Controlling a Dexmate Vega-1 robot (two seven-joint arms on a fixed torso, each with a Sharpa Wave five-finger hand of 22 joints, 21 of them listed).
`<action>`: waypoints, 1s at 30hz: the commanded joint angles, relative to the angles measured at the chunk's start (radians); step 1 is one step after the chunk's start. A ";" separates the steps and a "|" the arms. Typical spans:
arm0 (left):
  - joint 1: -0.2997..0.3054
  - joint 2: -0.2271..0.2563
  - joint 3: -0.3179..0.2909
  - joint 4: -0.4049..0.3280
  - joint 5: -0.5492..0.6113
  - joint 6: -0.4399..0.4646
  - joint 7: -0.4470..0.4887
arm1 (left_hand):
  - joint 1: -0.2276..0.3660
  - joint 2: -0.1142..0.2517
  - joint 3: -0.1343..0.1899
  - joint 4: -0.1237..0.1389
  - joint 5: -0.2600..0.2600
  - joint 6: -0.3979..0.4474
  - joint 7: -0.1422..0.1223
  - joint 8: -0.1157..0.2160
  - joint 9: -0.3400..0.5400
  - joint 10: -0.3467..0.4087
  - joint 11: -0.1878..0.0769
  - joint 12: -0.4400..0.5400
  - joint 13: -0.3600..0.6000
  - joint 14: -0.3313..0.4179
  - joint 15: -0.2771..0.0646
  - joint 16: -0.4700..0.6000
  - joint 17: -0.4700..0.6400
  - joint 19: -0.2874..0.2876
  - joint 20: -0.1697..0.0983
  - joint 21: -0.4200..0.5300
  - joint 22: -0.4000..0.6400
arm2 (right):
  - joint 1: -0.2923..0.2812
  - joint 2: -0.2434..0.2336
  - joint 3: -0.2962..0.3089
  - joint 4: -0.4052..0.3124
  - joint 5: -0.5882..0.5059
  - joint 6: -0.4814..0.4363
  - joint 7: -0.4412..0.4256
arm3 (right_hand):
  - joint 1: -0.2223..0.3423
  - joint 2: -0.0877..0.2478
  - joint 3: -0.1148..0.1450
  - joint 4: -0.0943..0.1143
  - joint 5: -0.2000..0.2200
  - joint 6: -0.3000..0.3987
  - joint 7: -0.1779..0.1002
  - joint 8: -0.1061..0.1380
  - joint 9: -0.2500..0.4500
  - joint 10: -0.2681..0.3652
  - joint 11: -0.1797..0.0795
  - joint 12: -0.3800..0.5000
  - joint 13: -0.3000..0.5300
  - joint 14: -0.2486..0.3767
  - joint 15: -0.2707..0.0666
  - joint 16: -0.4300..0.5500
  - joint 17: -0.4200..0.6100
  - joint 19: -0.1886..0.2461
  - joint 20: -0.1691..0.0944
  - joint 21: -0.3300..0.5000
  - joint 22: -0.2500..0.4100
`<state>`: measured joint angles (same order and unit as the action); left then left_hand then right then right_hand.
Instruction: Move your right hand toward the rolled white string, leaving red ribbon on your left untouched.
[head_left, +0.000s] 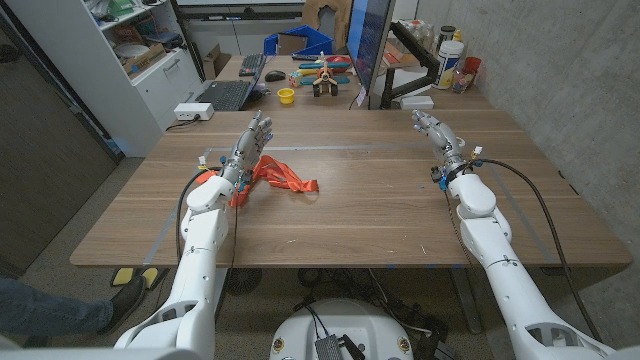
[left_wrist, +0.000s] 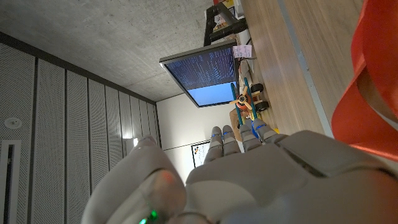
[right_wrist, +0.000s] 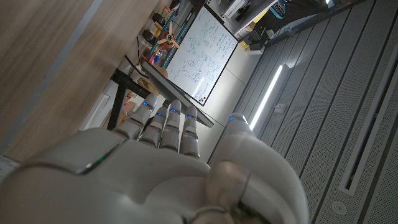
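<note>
**Red ribbon beside the left robot hand; right robot hand empty**

The red ribbon (head_left: 281, 178), a loose tangle of flat orange-red fabric strip, is seen lying on the brown wooden table (head_left: 380, 215), on the robot's left side. It is spread just beside the left robot hand (head_left: 247, 147), at its wrist; whether the two touch cannot be told. In the left wrist view the ribbon (left_wrist: 367, 81) is shown close beside the palm side of that hand (left_wrist: 249, 174).

The left robot hand is held with its fingers extended and slightly apart, and nothing is gripped by it. The right robot hand (head_left: 440, 135) is held well apart from the ribbon, on the table's right side, with fingers stretched forward and nothing held. In the right wrist view its fingers (right_wrist: 163, 127) are seen straight and close together.

A rolled white string cannot be made out on the table.
</note>
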<state>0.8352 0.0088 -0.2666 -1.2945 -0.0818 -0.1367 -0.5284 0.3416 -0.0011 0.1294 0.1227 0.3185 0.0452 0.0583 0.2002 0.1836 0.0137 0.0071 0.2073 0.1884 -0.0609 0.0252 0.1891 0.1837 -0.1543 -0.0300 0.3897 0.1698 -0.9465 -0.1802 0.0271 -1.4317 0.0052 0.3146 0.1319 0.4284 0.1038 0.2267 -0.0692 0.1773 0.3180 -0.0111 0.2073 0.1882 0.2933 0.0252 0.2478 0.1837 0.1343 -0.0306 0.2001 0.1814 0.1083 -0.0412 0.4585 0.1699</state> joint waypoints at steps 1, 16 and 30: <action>-0.004 0.000 -0.005 0.007 -0.002 -0.002 -0.013 | 0.010 0.005 0.000 -0.002 0.006 0.003 0.006 0.004 0.004 0.010 0.001 0.004 0.005 0.005 0.003 0.008 0.002 0.000 -0.003 -0.003 0.004 | -0.001 -0.001 0.009 -0.001 -0.036 0.019 -0.022 | -0.001 -0.008 0.002 -0.004 0.000 0.005 -0.008 0.001 0.004 0.004 0.000 0.004 0.002 0.013 -0.002 0.003 0.001 0.011 -0.040 -0.003 0.004; -0.003 0.005 -0.012 0.002 -0.006 -0.002 -0.022 | 0.014 0.008 -0.002 -0.005 0.006 0.009 0.007 0.005 0.004 0.015 0.003 0.005 0.005 0.012 0.003 0.009 0.001 0.004 0.002 -0.009 0.005 | 0.003 -0.009 0.000 -0.020 -0.098 0.015 -0.054 | -0.004 -0.010 0.001 -0.007 0.001 0.012 0.014 0.000 0.004 0.006 0.006 -0.001 0.001 0.016 -0.004 -0.001 0.002 0.014 -0.039 -0.014 0.005; -0.002 0.010 -0.017 0.007 -0.017 -0.006 -0.039 | 0.017 0.010 -0.003 -0.007 0.006 0.012 0.007 0.004 0.004 0.019 0.002 0.006 0.005 0.014 0.001 0.009 0.001 0.003 0.007 -0.016 0.005 | 0.003 -0.005 -0.001 -0.028 -0.126 0.006 -0.077 | -0.006 -0.011 0.000 -0.009 0.001 0.022 0.015 0.002 0.004 0.005 -0.002 -0.004 0.001 0.018 -0.009 -0.002 0.002 0.016 -0.039 -0.021 0.005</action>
<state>0.8324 0.0154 -0.2796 -1.2916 -0.0910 -0.1381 -0.5553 0.3508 0.0082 0.1252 0.1186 0.3185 0.0503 0.0642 0.2002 0.1836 0.0246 0.0071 0.2072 0.1884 -0.0513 0.0260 0.1891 0.1836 -0.1543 -0.0300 0.3802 0.1697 -0.9453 -0.1870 0.0271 -1.4541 -0.0970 0.3267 0.0734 0.4230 0.0986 0.2224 -0.0732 0.1773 0.3343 0.0053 0.2070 0.1881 0.3002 0.0322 0.2475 0.1813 0.1424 -0.0388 0.2001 0.1815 0.1152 -0.0339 0.4392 0.1698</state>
